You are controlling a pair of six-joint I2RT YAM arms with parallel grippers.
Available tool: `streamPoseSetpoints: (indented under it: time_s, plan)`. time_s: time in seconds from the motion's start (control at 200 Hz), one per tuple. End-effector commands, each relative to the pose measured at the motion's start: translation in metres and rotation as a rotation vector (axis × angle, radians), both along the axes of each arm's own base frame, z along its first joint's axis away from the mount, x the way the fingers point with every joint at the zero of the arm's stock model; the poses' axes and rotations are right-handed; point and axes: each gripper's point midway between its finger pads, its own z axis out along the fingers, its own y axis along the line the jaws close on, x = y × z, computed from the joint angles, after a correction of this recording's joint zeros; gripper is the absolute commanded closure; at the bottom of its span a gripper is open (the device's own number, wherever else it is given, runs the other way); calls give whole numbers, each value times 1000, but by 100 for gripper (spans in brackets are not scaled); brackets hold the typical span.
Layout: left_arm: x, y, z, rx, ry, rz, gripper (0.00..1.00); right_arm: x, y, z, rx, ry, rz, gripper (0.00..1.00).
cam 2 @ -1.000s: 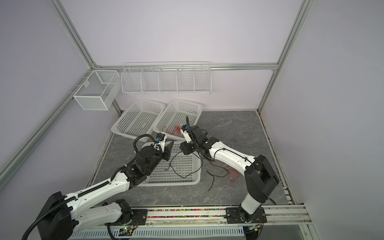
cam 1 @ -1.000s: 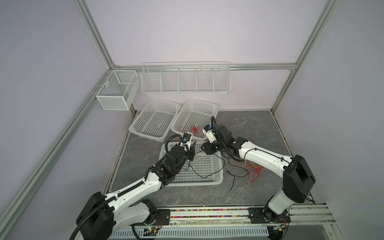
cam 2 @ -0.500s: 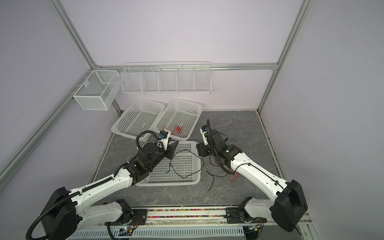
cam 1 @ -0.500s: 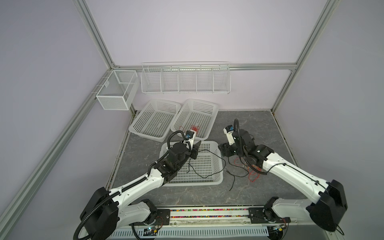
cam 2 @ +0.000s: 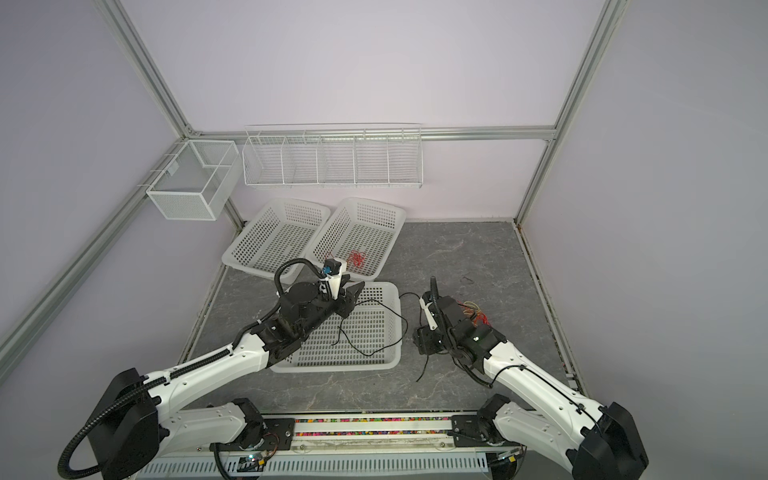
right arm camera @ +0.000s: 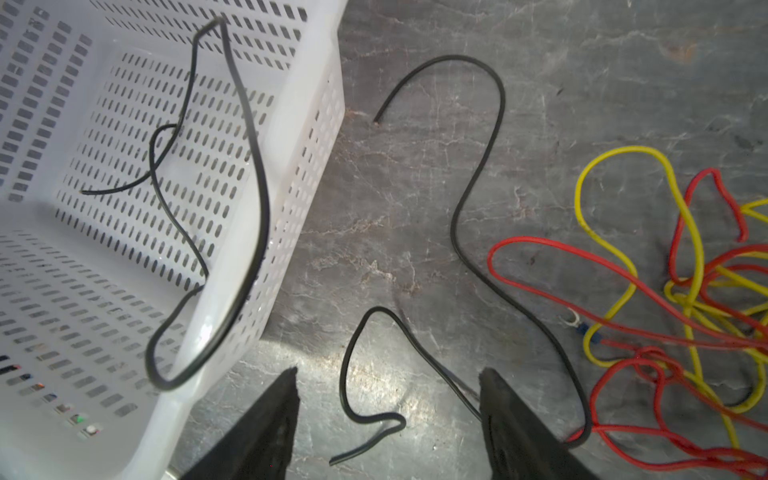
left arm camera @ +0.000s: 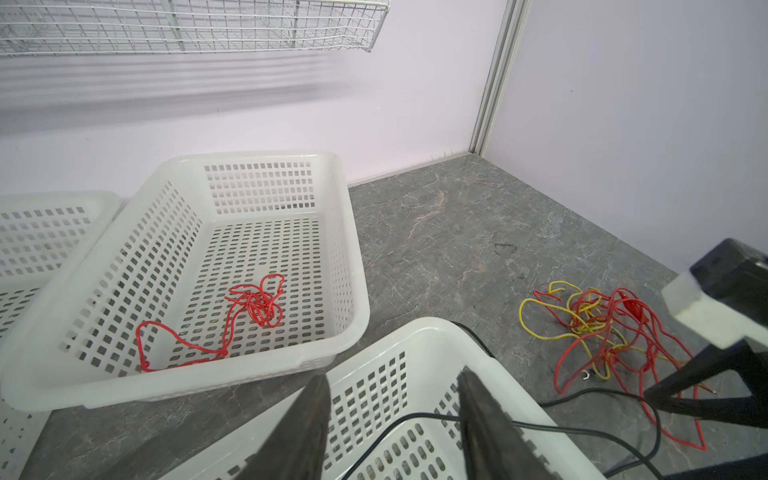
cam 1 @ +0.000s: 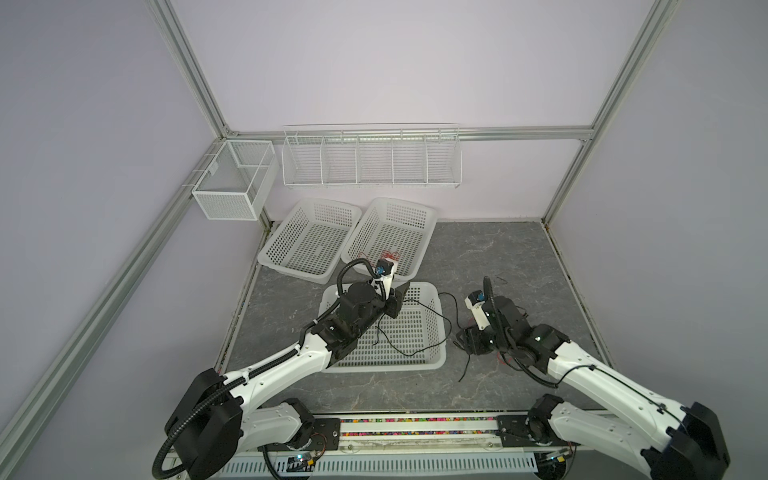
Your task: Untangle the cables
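Since a second ago the right arm has swung back from the middle. The right tool [right arm camera: 388,374] now sits low over the surface [left arm camera: 457,232], just off the 3 o'clock side of the near basket [cam 1: 386,366]. The left tool [left arm camera: 392,374] has opened a bit wider too.

In both top views a mesh box [cam 1: 232,187] hangs on the side wall at about 10 o'clock. A long wire rack [cam 1: 370,166] hangs on the back wall at 12 o'clock. Two more white baskets lie side by side at about 11 o'clock from the near basket. The left back basket [cam 1: 307,245] comes first. Next to it, the right back basket [cam 1: 415,216] has a red cable [left arm camera: 255,305] in it, a small knot with one long loop trailing out.

The left tool hangs over the far rim of the near basket, at its 12 o'clock edge. Its two fingers are apart and grip nothing. A black cable [right arm camera: 266,216] runs under the gap between them, curls around inside the near basket, and drapes one loop over the rim at 3 o'clock.

The right tool points down with its fingers wide apart, and it holds nothing. A second black cable [right arm camera: 454,237] snakes over the surface between and past those fingers. At 3 o'clock from the tool lies a red and yellow bunch [left arm camera: 594,320], all tangled together on the surface.
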Motion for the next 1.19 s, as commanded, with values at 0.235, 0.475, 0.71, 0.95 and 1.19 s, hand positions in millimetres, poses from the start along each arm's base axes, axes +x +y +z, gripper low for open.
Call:
streamPoseSetpoints:
  time_s: [0.235,0.475,0.71,0.95,1.19]
  plan:
    - [3,-2,14,-56,-10,7,50,-7,24,-39,79,102,10,37]
    - [2,6,13,-44,-15,29,50,9,13,-48,18,69,-85,82]
    - [2,15,15,-44,-30,61,49,28,-25,15,-57,-164,-199,93]
    - [17,33,13,-47,-21,179,49,35,-8,107,12,-375,-51,93]
    - [21,43,11,-44,-12,215,49,39,21,207,137,-569,87,93]
